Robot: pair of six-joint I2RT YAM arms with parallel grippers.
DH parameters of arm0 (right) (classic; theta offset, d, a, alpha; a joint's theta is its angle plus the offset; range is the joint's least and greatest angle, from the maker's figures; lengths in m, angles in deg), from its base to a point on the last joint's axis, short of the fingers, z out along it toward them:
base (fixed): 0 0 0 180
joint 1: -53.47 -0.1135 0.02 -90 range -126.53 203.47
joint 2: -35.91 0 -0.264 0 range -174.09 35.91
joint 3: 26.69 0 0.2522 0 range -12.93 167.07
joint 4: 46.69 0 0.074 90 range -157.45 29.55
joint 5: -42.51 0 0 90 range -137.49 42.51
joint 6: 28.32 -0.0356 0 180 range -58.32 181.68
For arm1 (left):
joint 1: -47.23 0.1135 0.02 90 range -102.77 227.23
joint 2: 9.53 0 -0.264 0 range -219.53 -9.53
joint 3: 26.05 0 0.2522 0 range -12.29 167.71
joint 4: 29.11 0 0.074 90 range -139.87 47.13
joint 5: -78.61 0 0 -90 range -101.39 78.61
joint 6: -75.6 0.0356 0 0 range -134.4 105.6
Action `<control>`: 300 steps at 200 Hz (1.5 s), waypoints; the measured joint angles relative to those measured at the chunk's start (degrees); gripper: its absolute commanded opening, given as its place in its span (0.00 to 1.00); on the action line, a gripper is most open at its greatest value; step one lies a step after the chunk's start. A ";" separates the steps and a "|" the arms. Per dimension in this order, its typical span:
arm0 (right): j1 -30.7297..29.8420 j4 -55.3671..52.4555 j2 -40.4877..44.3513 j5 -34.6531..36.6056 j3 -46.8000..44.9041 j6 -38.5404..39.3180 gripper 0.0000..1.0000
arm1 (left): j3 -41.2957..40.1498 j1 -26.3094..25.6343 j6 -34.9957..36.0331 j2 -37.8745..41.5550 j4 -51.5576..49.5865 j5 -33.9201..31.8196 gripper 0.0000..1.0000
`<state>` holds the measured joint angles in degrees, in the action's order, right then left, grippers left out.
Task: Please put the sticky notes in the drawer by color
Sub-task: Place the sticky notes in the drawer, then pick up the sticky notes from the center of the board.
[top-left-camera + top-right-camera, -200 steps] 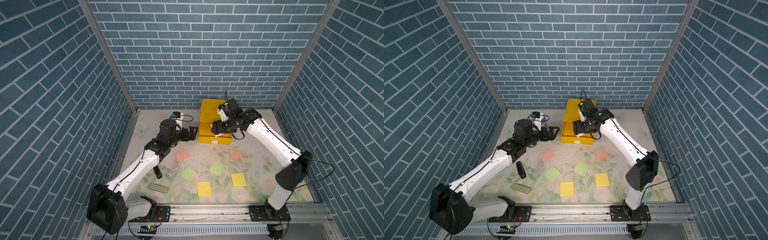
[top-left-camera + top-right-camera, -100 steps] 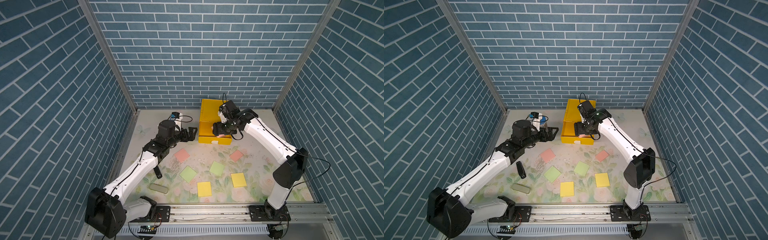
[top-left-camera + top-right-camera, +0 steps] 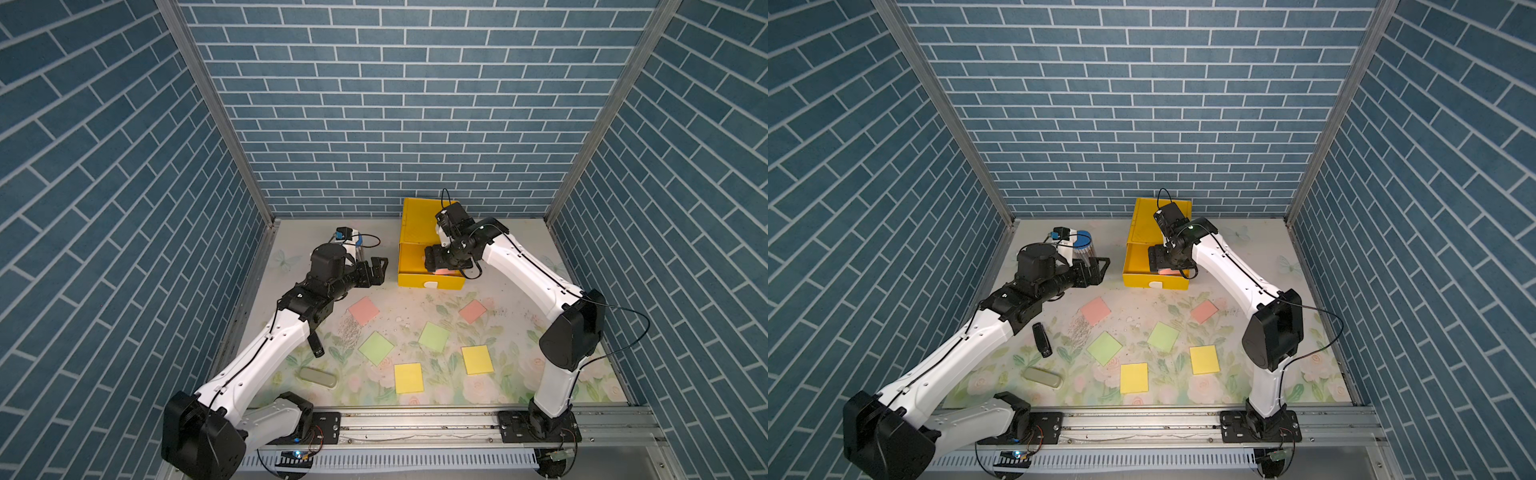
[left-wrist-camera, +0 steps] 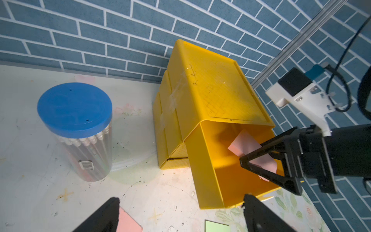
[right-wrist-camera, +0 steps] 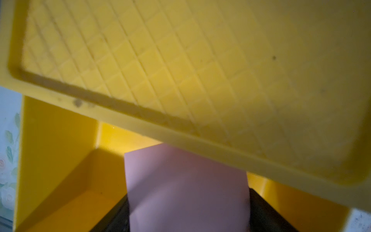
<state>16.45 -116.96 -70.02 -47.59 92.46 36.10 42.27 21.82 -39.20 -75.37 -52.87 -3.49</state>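
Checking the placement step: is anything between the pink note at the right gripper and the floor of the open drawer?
Nothing visible. The pink note is between the fingers of the right gripper, already inside the pulled-out drawer. The drawer floor that shows is bare; the gripper hides part of it.
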 measured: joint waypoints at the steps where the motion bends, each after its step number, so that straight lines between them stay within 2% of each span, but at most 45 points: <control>1: 0.00 0.04 0.00 0.00 0.00 -0.02 0.89 | -0.04 0.00 0.00 0.00 -0.04 -0.02 1.00; 54: 0.00 1.01 -1.09 -0.20 0.87 0.11 0.91 | -3.63 0.00 -1.66 0.37 -6.27 -7.34 1.00; 107: -0.04 2.05 -0.59 -0.76 0.79 0.48 0.88 | -9.25 -0.15 -5.07 0.70 -9.14 -9.79 1.00; 155: -0.07 5.22 9.09 -2.64 -4.74 0.68 0.86 | -15.39 -0.92 -8.37 1.62 -11.06 -11.74 1.00; 210: -0.07 10.88 21.14 -5.81 -15.63 1.70 0.85 | -15.91 -1.64 -9.90 -10.14 -8.94 -12.26 1.00; 233: -0.07 12.41 24.24 -6.36 -19.63 1.99 0.85 | -16.24 -2.71 -11.43 -12.15 -7.54 -12.22 1.00; 261: -0.07 13.75 26.93 -6.38 -21.88 2.12 0.85 | -16.17 -3.28 -13.05 -12.90 -4.28 -12.33 1.00; 300: -0.04 13.99 30.75 -5.73 -22.67 3.13 0.85 | -12.90 -4.37 -14.53 -21.44 -2.62 -13.29 1.00</control>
<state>16.41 -102.97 -39.27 -53.32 69.79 39.22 29.38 17.45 -53.73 -96.81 -55.50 -16.78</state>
